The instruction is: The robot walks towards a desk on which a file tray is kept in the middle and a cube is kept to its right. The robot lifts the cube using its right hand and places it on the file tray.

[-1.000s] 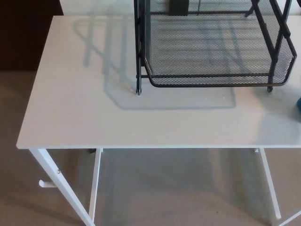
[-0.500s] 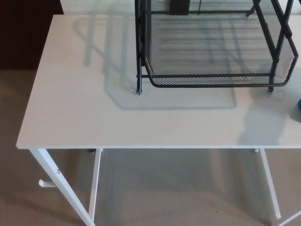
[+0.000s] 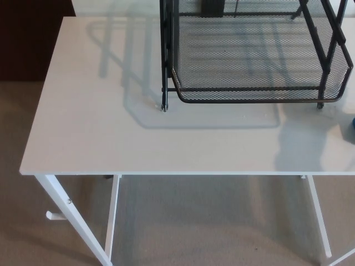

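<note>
A black wire-mesh file tray [image 3: 255,94] stands on the white desk [image 3: 100,133], toward the top right of the head view. At the picture's right edge only a thin blue sliver of the cube [image 3: 353,123] shows on the desk, to the right of the tray. Neither of my hands shows. A soft shadow lies on the desk below the tray's right corner.
The desk's front edge [image 3: 166,173] runs across the middle of the picture, with white legs [image 3: 66,216] below it. Beige carpet [image 3: 211,221] lies under the desk. A dark piece of furniture [image 3: 28,39] stands at the top left.
The shadow on the desk's right side has grown and spread leftward. The whole picture has shifted very slightly, so the camera has moved a little.
</note>
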Robot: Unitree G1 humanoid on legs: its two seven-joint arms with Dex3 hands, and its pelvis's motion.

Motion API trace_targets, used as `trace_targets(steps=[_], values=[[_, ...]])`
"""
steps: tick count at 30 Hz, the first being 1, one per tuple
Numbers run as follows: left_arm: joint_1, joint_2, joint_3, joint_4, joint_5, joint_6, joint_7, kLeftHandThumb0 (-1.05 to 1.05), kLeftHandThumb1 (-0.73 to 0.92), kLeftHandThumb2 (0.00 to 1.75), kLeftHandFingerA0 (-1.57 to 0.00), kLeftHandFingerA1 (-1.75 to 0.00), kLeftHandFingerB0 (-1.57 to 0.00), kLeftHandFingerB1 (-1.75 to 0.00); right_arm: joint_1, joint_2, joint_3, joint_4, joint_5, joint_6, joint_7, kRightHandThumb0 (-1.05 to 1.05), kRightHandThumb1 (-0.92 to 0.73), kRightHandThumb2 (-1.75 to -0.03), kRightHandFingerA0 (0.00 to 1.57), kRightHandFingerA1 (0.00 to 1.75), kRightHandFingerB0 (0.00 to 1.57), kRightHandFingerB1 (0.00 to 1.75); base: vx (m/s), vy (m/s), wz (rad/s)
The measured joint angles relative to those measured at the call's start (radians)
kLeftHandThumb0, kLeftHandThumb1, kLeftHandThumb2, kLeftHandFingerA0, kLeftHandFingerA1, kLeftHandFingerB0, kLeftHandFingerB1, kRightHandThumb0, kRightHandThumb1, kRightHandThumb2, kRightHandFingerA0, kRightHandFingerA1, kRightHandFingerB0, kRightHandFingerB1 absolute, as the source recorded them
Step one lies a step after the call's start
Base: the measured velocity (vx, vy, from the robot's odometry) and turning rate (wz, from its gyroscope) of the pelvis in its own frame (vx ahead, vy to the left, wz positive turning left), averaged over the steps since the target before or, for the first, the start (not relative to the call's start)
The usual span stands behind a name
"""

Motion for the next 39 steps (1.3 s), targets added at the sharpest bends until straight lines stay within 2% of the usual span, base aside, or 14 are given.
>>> trace_targets(steps=[5,6,10,11,12,13,22,28,29,30,31,32,35,39], values=[[-0.002,0.000,0.000,0.007,-0.001,-0.004,-0.001,-0.68,0.66,0.95,-0.31,-0.58,-0.18,-0.48,0.007,0.018,-0.001,0.041,-0.023,-0.009,-0.007,-0.50,-0.54,-0.59,0.07,0.28,0.17,0.29,0.00,0.000,0.00],[-0.003,0.000,0.000,0.010,-0.001,-0.004,-0.001,-0.67,0.83,0.64,-0.38,-0.55,-0.24,-0.41,0.012,0.020,-0.002,0.048,-0.027,-0.009,-0.008,-0.50,-0.53,-0.58,0.07,0.28,0.17,0.29,0.00,0.000,0.00],[-0.002,0.000,0.000,0.014,-0.001,-0.004,-0.002,-0.65,0.84,0.65,-0.38,-0.54,-0.26,-0.40,0.036,0.024,-0.001,0.063,-0.045,-0.012,-0.009,-0.51,-0.54,-0.59,0.08,0.28,0.18,0.29,0.00,0.000,0.00],[-0.001,0.000,0.000,0.012,-0.001,-0.004,-0.002,-0.67,0.68,0.97,-0.33,-0.60,-0.19,-0.50,0.044,0.024,-0.001,0.064,-0.051,-0.013,-0.009,-0.51,-0.54,-0.57,0.08,0.33,0.20,0.29,0.00,0.000,0.00],[0.001,0.000,0.000,0.009,-0.001,-0.004,-0.003,-0.67,0.68,1.00,-0.33,-0.61,-0.17,-0.49,0.051,0.024,-0.002,0.064,-0.055,-0.013,-0.009,-0.33,-0.40,-0.94,0.03,0.53,0.00,0.47,0.00,0.000,0.00],[0.003,0.000,-0.001,0.003,-0.001,-0.004,-0.004,-0.67,0.85,0.65,-0.39,-0.54,-0.26,-0.39,0.060,0.024,-0.005,0.064,-0.057,-0.015,-0.010,-0.32,-0.41,-0.94,0.04,0.53,0.00,0.47,0.00,0.000,0.00],[0.008,0.001,-0.006,0.017,0.000,-0.032,-0.011,-0.68,0.84,0.65,-0.38,-0.55,-0.26,-0.41,0.118,0.022,-0.029,0.068,-0.072,-0.016,-0.006,-0.31,-0.45,-0.97,0.04,0.53,0.00,0.47,0.00,0.000,0.00],[0.017,0.001,-0.008,0.011,0.000,-0.036,-0.013,-0.69,0.69,0.98,-0.32,-0.59,-0.20,-0.49,0.124,0.022,-0.060,0.086,-0.076,-0.016,-0.005,-0.31,-0.42,-0.95,0.04,0.53,0.00,0.47,0.00,0.000,0.00],[0.018,0.001,-0.009,0.011,0.000,-0.038,-0.014,-0.68,0.69,1.01,-0.33,-0.60,-0.17,-0.48,0.126,0.022,-0.061,0.087,-0.077,-0.016,-0.006,-0.47,-0.54,-0.58,0.08,0.29,0.20,0.29,0.00,0.000,0.00],[0.018,0.001,-0.012,0.011,0.000,-0.040,-0.016,-0.69,0.69,0.97,-0.32,-0.58,-0.20,-0.49,0.128,0.023,-0.062,0.087,-0.079,-0.016,-0.007,-0.31,-0.42,-0.95,0.04,0.53,0.00,0.47,0.00,0.000,0.00],[0.017,0.001,-0.013,0.013,0.000,-0.041,-0.017,-0.69,0.69,0.97,-0.32,-0.58,-0.20,-0.49,0.132,0.023,-0.063,0.087,-0.081,-0.017,-0.011,-0.31,-0.42,-0.95,0.04,0.53,0.00,0.47,0.00,0.000,0.00],[0.016,0.001,-0.014,0.015,0.000,-0.042,-0.018,-0.67,0.86,0.65,-0.39,-0.54,-0.25,-0.40,0.136,0.024,-0.063,0.087,-0.083,-0.018,-0.015,-0.50,-0.47,-0.69,0.13,0.47,0.14,0.35,0.00,0.000,0.00],[0.015,0.001,-0.020,0.015,0.000,-0.042,-0.018,-0.67,0.86,0.65,-0.39,-0.54,-0.25,-0.40,0.143,0.026,-0.045,0.085,-0.098,-0.027,-0.026,-0.42,-0.55,-0.57,0.11,0.40,0.17,0.28,0.00,0.000,0.00],[0.015,0.001,-0.022,0.018,0.001,-0.043,-0.018,-0.66,0.85,0.65,-0.39,-0.53,-0.25,-0.39,0.164,0.015,-0.027,0.063,-0.115,-0.048,-0.047,-0.21,-0.65,-0.64,0.62,0.57,0.31,0.33,0.00,0.000,0.00]])
